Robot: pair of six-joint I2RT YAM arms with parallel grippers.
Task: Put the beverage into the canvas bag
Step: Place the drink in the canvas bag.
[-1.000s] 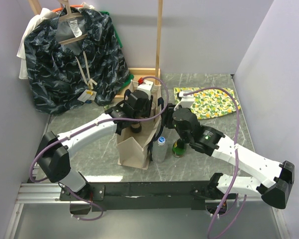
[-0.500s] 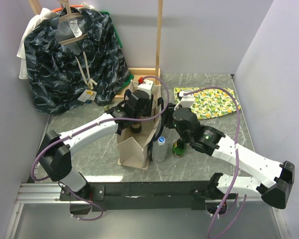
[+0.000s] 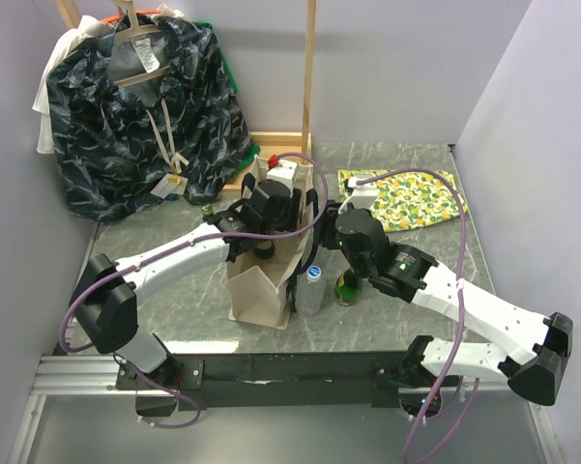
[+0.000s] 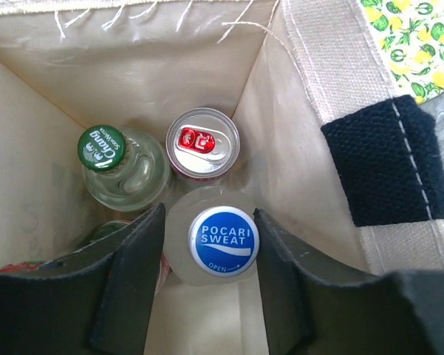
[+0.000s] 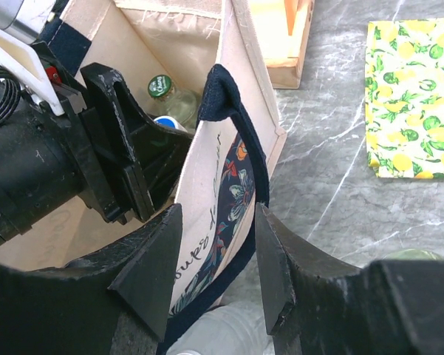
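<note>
With the Pocari Sweat bottle (image 4: 223, 240) seated upright inside the canvas bag (image 3: 256, 295) beside a can (image 4: 202, 142), the left gripper (image 4: 209, 213) flanks its cap, jaws parted, while the right gripper (image 5: 219, 214), unclenched, straddles the bag wall, apparently steadying it.

My fingers (image 4: 129, 288) flank the Pocari Sweat bottle (image 4: 223, 240) inside the canvas bag (image 4: 133, 66). Just ahead stand a red can (image 4: 202, 143) and a green-capped Chang bottle (image 4: 103, 148).

Tall boxy beige canvas bag (image 3: 258, 290), upright, mouth open, black strap handles at its rim, clear Pocari Sweat bottle (image 4: 223, 240) with blue cap standing upright inside, near the bag's right wall, just beside a can (image 4: 202, 142) and a green-capped bottle (image 4: 103, 148), flanked by my left gripper (image 4: 209, 222).
</note>
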